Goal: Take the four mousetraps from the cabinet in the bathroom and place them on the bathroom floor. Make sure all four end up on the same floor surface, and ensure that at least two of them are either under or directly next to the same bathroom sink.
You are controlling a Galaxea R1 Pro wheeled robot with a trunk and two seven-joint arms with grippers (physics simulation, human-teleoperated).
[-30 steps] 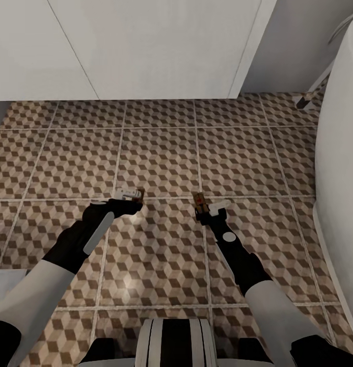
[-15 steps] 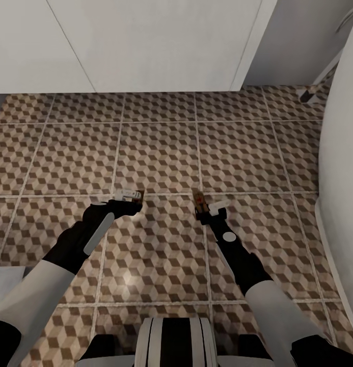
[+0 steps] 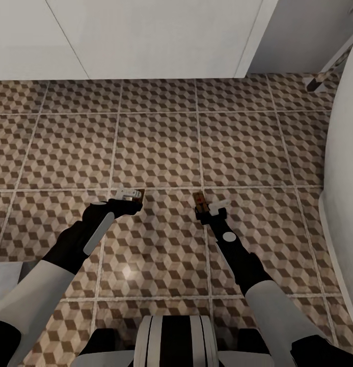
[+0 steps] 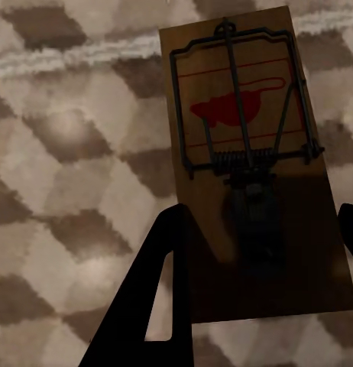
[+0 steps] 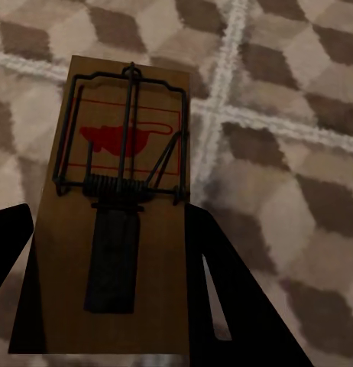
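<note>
I hold one mousetrap in each hand above the bathroom floor (image 3: 156, 148). My left gripper (image 3: 131, 196) is shut on a tan mousetrap (image 3: 138, 194); the left wrist view has that board (image 4: 245, 153) between the dark fingers (image 4: 157, 306), wire and red spot facing the camera. My right gripper (image 3: 207, 206) is shut on a second mousetrap (image 3: 198, 199), seen close up (image 5: 123, 191) in the right wrist view with one finger (image 5: 230, 306) along its edge. Both traps hang over the cube-patterned tiles (image 5: 299, 115). The cabinet is in view.
A white boxy unit (image 3: 145, 35) with flat fronts stands along the far side of the floor. The rounded white bathtub (image 3: 347, 168) borders the right. A thin pale leg with a dark foot (image 3: 319, 81) touches the tiles at the far right.
The whole head view has shifted: the white unit's lower edge sits higher in the picture and more floor shows. Both grippers keep their traps and their places in the picture.
</note>
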